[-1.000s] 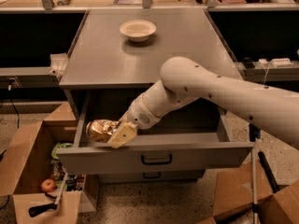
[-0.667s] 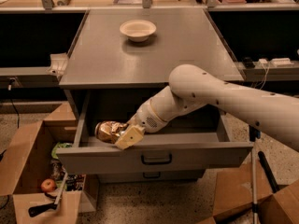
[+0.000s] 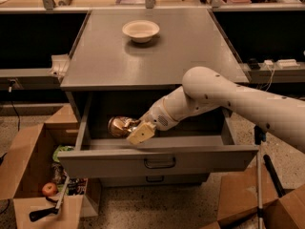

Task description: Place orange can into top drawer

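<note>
Top drawer: the top drawer [image 3: 209,162] is pulled well out under the table [image 3: 157,61], and its inside is open to you from above. You have nothing left to do on opening it.

Orange can: the orange can [image 3: 118,126] is inside the drawer's walls, in the left half. It lies on its side, behind the front panel and well below the rim. You cannot tell whether it rests on the drawer floor or hangs just above it.

End effector: the end effector [image 3: 135,129] is down inside the drawer at the can's right end. It is starting to open at the can, with one tan finger [image 3: 142,134] lying across the can's near side and the other hidden behind it.

Arm: the white arm [image 3: 224,97] reaches in from your right, over the drawer's front edge.

Done: as far as you can see, the can has been carried into the right compartment, not the shallower lower drawer [image 3: 155,179].

Left: the can is not yet let go. You would need to set it down, finish opening the grip and lift the arm clear of the front panel.

Progress: this looks like a late stage, with the placement nearly finished.

Bystanders: the white bowl [image 3: 140,30] sits on the table, well apart from the work, and the cardboard box [image 3: 21,175] stands on the floor to the left.
</note>
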Controlling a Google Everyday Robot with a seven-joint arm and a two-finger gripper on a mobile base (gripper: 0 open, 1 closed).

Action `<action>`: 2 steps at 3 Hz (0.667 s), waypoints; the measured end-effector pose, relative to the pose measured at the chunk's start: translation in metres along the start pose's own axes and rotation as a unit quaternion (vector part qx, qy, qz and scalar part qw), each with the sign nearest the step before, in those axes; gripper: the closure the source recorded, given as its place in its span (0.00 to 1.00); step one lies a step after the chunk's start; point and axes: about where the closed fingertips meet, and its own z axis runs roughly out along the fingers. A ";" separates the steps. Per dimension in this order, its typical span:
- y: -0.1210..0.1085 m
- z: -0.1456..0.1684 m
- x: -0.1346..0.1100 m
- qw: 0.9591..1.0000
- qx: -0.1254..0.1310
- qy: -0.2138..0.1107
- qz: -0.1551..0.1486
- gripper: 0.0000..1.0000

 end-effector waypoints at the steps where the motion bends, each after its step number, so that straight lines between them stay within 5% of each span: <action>1: -0.001 0.000 0.000 1.000 0.001 -0.001 0.001 0.52; 2: -0.001 0.000 0.000 1.000 0.001 -0.001 0.001 0.29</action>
